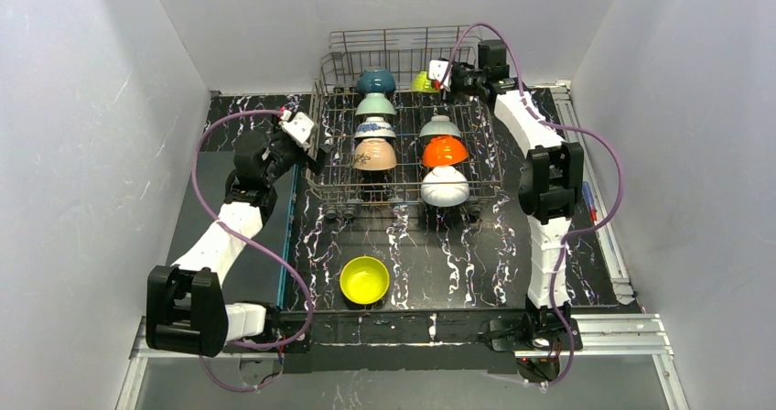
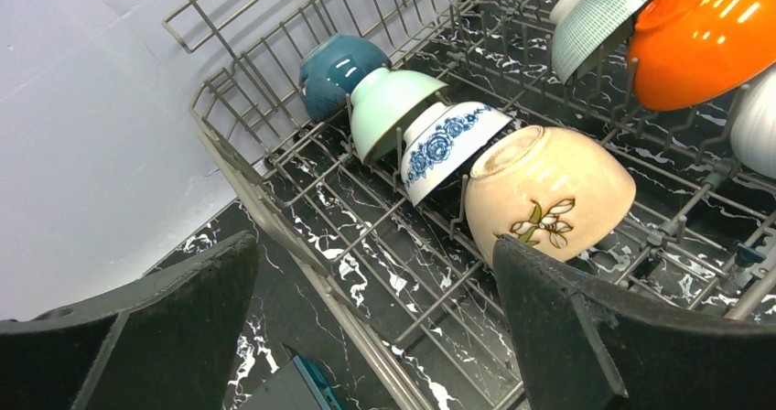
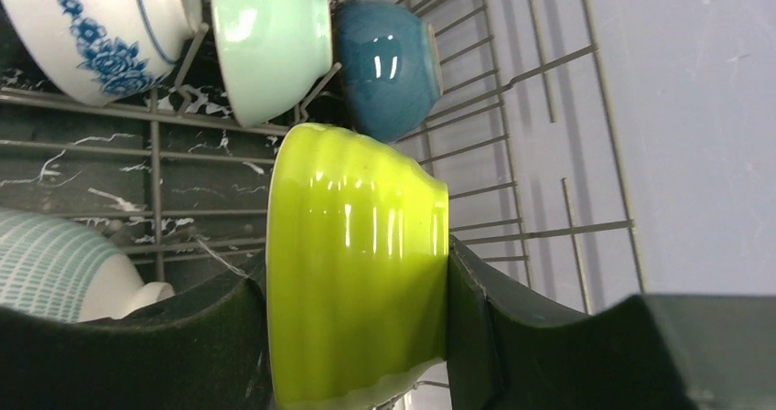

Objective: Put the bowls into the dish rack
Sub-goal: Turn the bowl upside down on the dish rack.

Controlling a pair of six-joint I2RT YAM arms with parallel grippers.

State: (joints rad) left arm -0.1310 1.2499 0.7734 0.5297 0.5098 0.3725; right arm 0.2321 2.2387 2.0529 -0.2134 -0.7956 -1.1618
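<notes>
Ribbed yellow-green bowl (image 3: 357,273) clamped on its side between the right gripper's (image 3: 352,329) pads, at the far end of the dish rack (image 1: 393,44).

It is glossy and ridged, with its foot against one pad. Its lower edge runs off the wrist picture, and from above it is partly hidden by the gripper, so whether it touches the wires is hard to tell. Beside it a row leans on the tines: teal bowl (image 1: 376,81), mint bowl (image 1: 375,105), blue-flowered bowl (image 1: 374,129) and tan bowl (image 1: 375,155). The right row holds a striped bowl (image 1: 440,126), orange bowl (image 1: 445,150) and white bowl (image 1: 445,187). Another yellow bowl (image 1: 364,279) sits upright on the table (image 1: 439,264), near the rack's front. The left gripper (image 2: 375,282) stands wide apart and empty by the rack's left side.
</notes>
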